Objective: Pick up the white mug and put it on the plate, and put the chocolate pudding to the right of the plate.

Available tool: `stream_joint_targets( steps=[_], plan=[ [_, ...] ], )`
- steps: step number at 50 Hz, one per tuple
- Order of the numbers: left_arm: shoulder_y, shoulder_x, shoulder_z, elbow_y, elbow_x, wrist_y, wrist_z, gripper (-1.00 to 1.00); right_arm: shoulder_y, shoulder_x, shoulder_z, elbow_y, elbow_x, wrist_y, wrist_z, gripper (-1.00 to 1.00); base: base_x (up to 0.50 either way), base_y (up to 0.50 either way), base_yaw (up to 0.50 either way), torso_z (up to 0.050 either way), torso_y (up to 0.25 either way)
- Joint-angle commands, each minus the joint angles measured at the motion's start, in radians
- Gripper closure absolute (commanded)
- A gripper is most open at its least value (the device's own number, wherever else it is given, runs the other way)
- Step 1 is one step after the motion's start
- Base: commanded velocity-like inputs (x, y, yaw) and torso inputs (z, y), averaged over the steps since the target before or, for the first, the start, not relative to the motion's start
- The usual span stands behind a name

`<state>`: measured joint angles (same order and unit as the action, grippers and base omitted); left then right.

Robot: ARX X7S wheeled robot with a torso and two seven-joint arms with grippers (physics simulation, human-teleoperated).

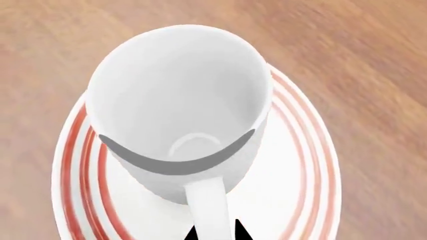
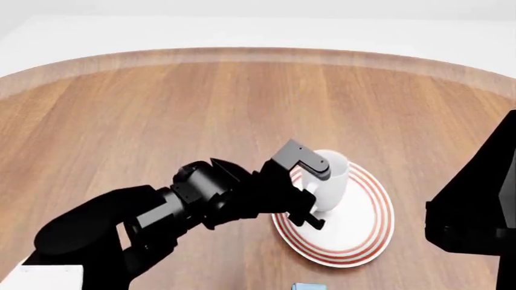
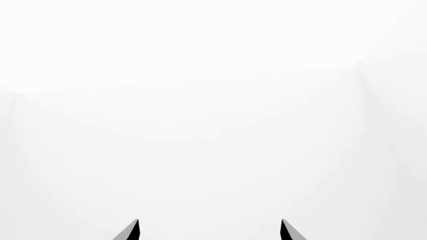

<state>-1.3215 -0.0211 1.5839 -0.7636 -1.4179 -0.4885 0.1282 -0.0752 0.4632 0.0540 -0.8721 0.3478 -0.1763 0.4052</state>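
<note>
The white mug [image 1: 177,100] stands upright over the middle of the plate [image 1: 303,165], which has red-orange rings. I cannot tell whether its base touches the plate. My left gripper [image 1: 217,231] is shut on the mug's loop handle [image 1: 208,205], with one black fingertip on each side. In the head view the left gripper [image 2: 310,211] reaches from the left to the mug [image 2: 332,181] on the plate [image 2: 367,226]. A light blue corner [image 2: 308,286] at the bottom edge may be the chocolate pudding. My right gripper [image 3: 209,227] is open and empty, facing plain white.
The wooden table [image 2: 202,103] has a curved far edge. My right arm [image 2: 475,211] is a dark block at the right edge of the head view. A white object [image 2: 40,278] sits at the bottom left corner.
</note>
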Motion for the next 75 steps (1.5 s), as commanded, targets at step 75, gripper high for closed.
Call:
stream_joint_targets(
  steps=[75],
  plan=[
    [-0.106, -0.33, -0.115, 0.892, -0.092, -0.104, -0.565, -1.0, -0.003, -0.003, -0.022, -0.012, -0.041, 0.004, -0.009, -1.0, 0.0, 0.0, 0.0, 0.0, 0.0]
  ],
)
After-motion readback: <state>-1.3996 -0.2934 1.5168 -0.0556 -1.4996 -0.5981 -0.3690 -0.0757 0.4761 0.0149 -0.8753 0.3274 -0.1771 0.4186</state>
